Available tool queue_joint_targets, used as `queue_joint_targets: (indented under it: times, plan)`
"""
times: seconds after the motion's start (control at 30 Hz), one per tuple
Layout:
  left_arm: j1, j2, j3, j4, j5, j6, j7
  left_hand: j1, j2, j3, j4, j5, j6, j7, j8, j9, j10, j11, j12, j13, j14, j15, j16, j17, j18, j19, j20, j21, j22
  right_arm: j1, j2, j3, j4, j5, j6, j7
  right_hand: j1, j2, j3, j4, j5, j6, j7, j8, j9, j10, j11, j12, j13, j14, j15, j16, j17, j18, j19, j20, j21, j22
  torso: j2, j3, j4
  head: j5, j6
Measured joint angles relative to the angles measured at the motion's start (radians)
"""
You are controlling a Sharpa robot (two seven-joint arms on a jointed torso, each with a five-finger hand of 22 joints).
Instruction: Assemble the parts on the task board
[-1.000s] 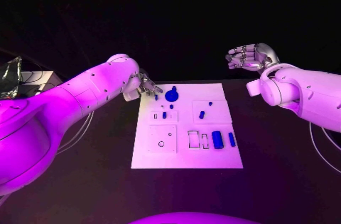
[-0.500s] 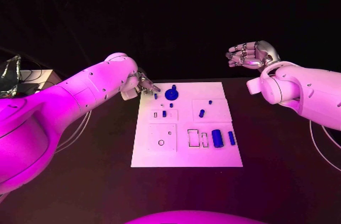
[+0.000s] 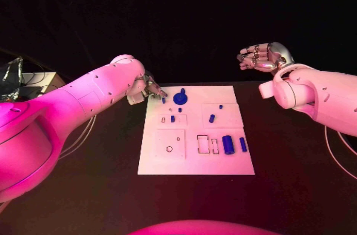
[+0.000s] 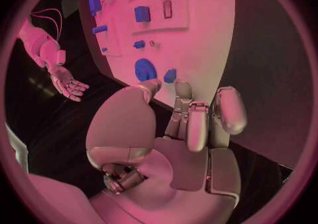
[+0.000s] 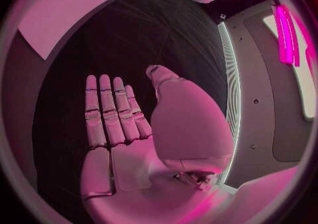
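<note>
The left hand point(image 3: 149, 88) hovers at the far left corner of the task board point(image 3: 195, 165), fingers point(image 4: 197, 123) loosely apart and holding nothing, just beside the small blue part point(image 3: 163, 100) and the round blue part point(image 3: 180, 98); this position suggests a pick at that corner. On the board's near right, two long blue parts point(image 3: 228, 145) stand beside outlined slots. The right hand point(image 3: 262, 57) is raised well off the counter point(image 3: 297, 193), fingers point(image 5: 106, 110) extended flat and empty, apparently parked clear.

Blue parts point(image 3: 227, 145) on white task board point(image 3: 195, 165)
</note>
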Motion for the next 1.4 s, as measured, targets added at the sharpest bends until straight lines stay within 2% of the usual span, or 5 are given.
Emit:
queue_joint_targets:
  times: [0.7, 0.77, 0.9, 1.07, 1.4]
  plan:
    - [0.000, 0.008, -0.009, -0.006, 0.000, 0.022, 0.001, 0.029, 0.002, 0.029, 0.002, 0.000, 0.008, -0.008, 0.004, 0.001, 0.009, -0.009, 0.004, 0.010, 0.003, -0.003, 0.004, 0.000, 0.000, 0.000, 0.000, 0.004, 0.008, 0.000, 0.010, 0.000, -0.008, 0.000, 0.000, 0.001, 0.000, 0.000, 0.000, 0.000, 0.000, 0.000, 0.000, 0.000, 0.000, 0.000, 0.000, 0.000, 0.000, 0.000, 0.000, 0.000, 0.000, 0.000, 0.000, 0.000, 0.000, 0.000, 0.002, 0.0006, 0.0000, 0.004, -0.007]
    - [0.000, 0.008, -0.009, -0.007, 0.001, 0.022, 0.002, 0.037, 0.011, 0.045, 0.001, 0.000, 0.011, -0.011, 0.004, 0.001, 0.009, -0.009, 0.009, 0.010, 0.000, -0.006, 0.004, 0.000, 0.000, 0.000, 0.000, 0.008, 0.009, 0.000, 0.010, 0.000, -0.008, 0.000, 0.000, 0.001, 0.000, 0.000, 0.000, 0.000, 0.000, 0.000, 0.000, 0.000, 0.000, 0.000, 0.000, 0.000, 0.000, 0.000, 0.000, 0.000, 0.000, 0.000, 0.000, 0.000, 0.000, 0.000, 0.002, 0.0006, 0.0001, 0.004, -0.008]
    - [0.000, 0.007, -0.009, -0.008, 0.002, 0.022, 0.003, 0.091, 0.021, 0.133, -0.017, 0.000, 0.012, -0.016, 0.004, 0.000, 0.014, -0.014, 0.009, 0.011, 0.003, -0.011, 0.007, 0.000, 0.000, 0.004, -0.004, 0.009, 0.014, 0.000, 0.010, 0.000, -0.009, 0.000, 0.000, 0.001, 0.000, 0.000, 0.000, 0.000, 0.000, 0.003, -0.003, 0.000, -0.002, 0.000, 0.000, 0.000, 0.000, 0.000, 0.000, 0.000, -0.002, 0.000, 0.000, 0.000, 0.000, -0.004, 0.001, 0.0006, 0.0000, 0.004, -0.010]
    - [0.000, 0.007, -0.010, -0.009, 0.005, 0.023, 0.005, 0.106, 0.011, 0.261, -0.060, -0.004, 0.007, -0.014, 0.013, 0.001, 0.023, -0.020, 0.003, 0.007, 0.000, -0.014, 0.008, 0.000, 0.000, 0.004, -0.004, 0.012, 0.018, 0.000, 0.011, 0.000, -0.010, 0.000, 0.000, 0.001, 0.000, 0.000, 0.000, 0.000, 0.000, 0.003, -0.003, 0.000, -0.002, 0.000, 0.000, 0.000, 0.000, 0.000, 0.000, 0.000, -0.002, 0.000, 0.000, 0.000, 0.000, -0.004, 0.001, 0.0006, -0.0011, 0.004, -0.010]
    - [0.000, 0.007, -0.011, -0.011, 0.022, 0.026, 0.020, 0.085, 0.015, 0.300, -0.029, 0.000, 0.003, -0.017, 0.030, 0.019, 0.029, -0.014, -0.014, -0.011, 0.000, -0.014, 0.012, 0.000, 0.000, 0.004, -0.004, 0.015, 0.022, 0.000, 0.011, 0.000, -0.012, 0.000, 0.000, 0.001, 0.004, 0.004, 0.000, 0.000, 0.000, 0.003, -0.003, 0.000, -0.002, 0.000, 0.000, 0.000, 0.000, 0.000, 0.000, 0.000, -0.002, 0.000, 0.000, 0.000, 0.000, -0.006, 0.000, 0.0006, 0.0000, 0.004, -0.011]
